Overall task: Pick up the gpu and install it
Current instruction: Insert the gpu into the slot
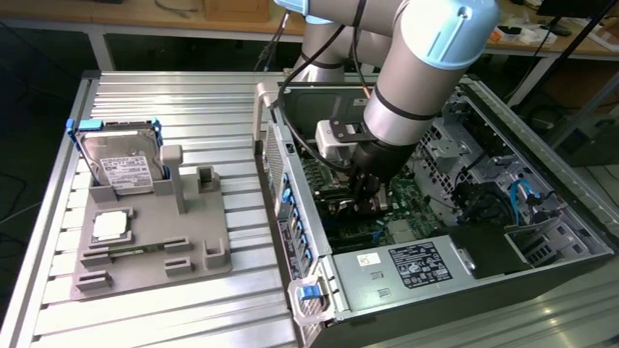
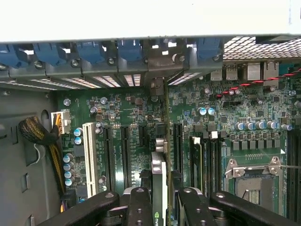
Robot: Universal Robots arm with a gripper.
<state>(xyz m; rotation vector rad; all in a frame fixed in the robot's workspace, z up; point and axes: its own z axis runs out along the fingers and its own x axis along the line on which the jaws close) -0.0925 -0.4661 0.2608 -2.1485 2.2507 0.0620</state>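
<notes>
**Now holding the gpu on edge inside the computer**

The gripper (image 2: pixel 160 184) is clamping narrowly on the gpu (image 2: pixel 159 167), its two dark fingers (image 2: pixel 141 207) pressing the thin card from either side. The card is standing on edge, which is probably how it has to go in for its lower edge to meet a slot. It is running between two long black slots (image 2: pixel 126 157). Its metal bracket end is reaching the back wall under the row of blue clips (image 2: pixel 129 49), which is lining it up with a rear opening. Whether the edge is fully seated I cannot tell. The green motherboard (image 2: pixel 136 113) is lying flat beneath it, with a white slot (image 2: pixel 90 157) to one side and the open processor socket (image 2: pixel 251 181) to the other.

In the exterior view the arm (image 1: pixel 425 72) is reaching down into the computer case (image 1: pixel 320 304). The case is lying on its side with the panel off, probably so that the board is facing up. It is sitting on a ribbed aluminium bench (image 1: pixel 174 94). Toward the exterior view's left a grey tray (image 1: pixel 145 272) is carrying a hard drive (image 1: pixel 121 163), propped upright, and a processor chip (image 1: pixel 111 225), lying flat. Beyond the bench, wooden tables (image 1: pixel 145 14) are lining the room.
</notes>
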